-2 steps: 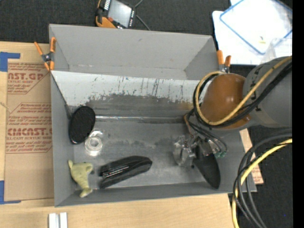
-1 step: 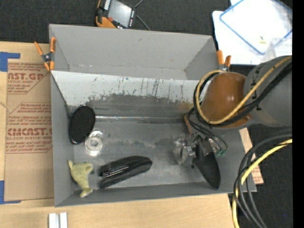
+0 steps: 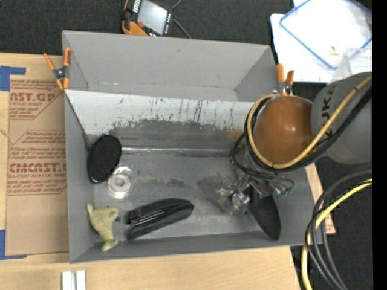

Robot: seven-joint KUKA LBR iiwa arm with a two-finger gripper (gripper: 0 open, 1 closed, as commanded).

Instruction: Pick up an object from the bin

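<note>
My gripper (image 3: 234,198) hangs low over the bin floor in the right half, under the arm's orange cover. Just to its right, against the right wall, lies a black, tapered oval thing (image 3: 266,216); whether the gripper touches it I cannot tell. To the gripper's left, a black stapler (image 3: 158,215) lies slantwise near the front wall, a short gap away.
At the left end of the bin lie a black oval pad (image 3: 103,157), a small clear round piece (image 3: 120,182) and a yellow-green toy figure (image 3: 104,223) in the front left corner. Bare floor lies between the stapler and the back wall.
</note>
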